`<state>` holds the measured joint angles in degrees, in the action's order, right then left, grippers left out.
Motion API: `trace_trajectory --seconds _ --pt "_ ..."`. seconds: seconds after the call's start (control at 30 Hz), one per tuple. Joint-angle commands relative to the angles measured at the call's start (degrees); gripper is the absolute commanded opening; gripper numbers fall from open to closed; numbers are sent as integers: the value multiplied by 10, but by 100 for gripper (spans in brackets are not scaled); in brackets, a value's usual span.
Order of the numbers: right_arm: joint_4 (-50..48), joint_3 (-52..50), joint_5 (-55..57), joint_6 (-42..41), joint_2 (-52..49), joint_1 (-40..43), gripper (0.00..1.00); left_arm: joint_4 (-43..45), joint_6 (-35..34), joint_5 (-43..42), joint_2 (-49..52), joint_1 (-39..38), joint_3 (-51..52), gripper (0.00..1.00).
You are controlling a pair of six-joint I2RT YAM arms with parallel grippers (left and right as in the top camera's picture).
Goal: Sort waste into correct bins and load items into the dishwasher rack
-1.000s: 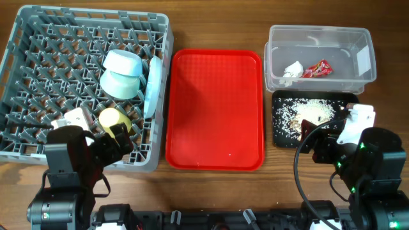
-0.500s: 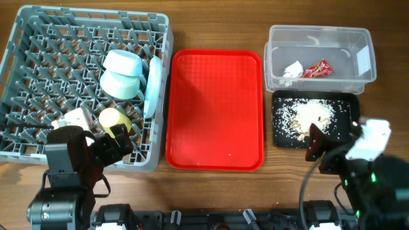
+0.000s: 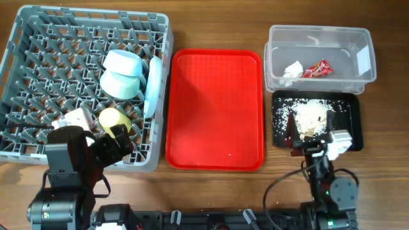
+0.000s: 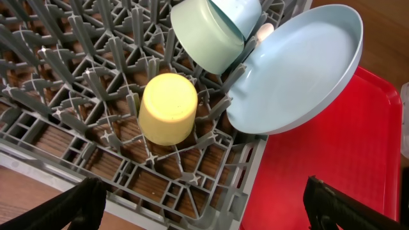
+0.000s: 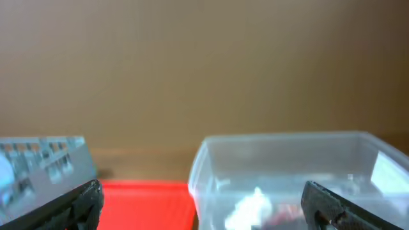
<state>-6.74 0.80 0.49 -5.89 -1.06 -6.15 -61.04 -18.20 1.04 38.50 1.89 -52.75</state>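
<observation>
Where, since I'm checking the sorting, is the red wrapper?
Overhead, the red wrapper lies in the clear tub at upper right, just right of the white tissue.

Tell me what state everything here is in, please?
dishwasher rack, partly loaded
bowl, tilted on its side
plate, standing on edge
cup, upside down
red tray, nothing on it
clear tub, holds tissue and wrapper
black tray, holds food scraps
left gripper, open, empty
right gripper, open, empty
</observation>
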Motion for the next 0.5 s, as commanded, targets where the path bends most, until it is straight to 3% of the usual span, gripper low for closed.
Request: trace_trajectory --seconds 0.0,0.47 --pt "67 -5 -48 51 9 9 100 2 -5 5 -2 3 3 100" --pt "66 -5 -48 72 9 9 100 2 -5 5 -2 3 3 100"
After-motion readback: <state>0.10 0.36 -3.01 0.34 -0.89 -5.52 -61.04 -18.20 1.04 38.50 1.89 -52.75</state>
